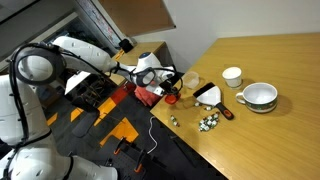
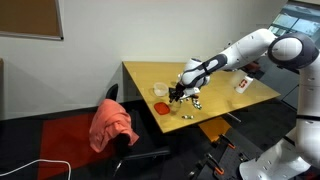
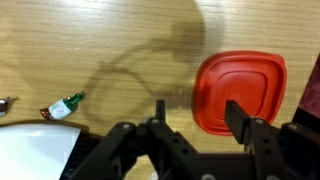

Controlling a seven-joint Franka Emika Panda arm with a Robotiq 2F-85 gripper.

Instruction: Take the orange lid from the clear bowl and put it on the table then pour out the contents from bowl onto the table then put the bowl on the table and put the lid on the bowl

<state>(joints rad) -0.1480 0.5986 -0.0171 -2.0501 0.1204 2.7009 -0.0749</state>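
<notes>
The orange lid (image 3: 240,90) lies flat on the wooden table (image 3: 100,40). It also shows in both exterior views (image 1: 171,98) (image 2: 162,106), near the table's edge. My gripper (image 3: 198,120) is open and empty, just above the table. Its right finger is over the lid's near edge and its left finger is over bare wood. The gripper shows in both exterior views (image 1: 166,85) (image 2: 178,95). The clear bowl (image 2: 159,90) stands upright on the table just beyond the lid, also visible in an exterior view (image 1: 190,82). Its contents are too small to make out.
A small green-and-white piece (image 3: 65,105) and a white object (image 3: 30,150) lie left of the gripper. A cluster of greenish-white pieces (image 1: 208,122), a white cup (image 1: 232,76) and a green-rimmed white bowl (image 1: 259,96) sit further along. A red cloth (image 2: 112,122) hangs on a chair beside the table.
</notes>
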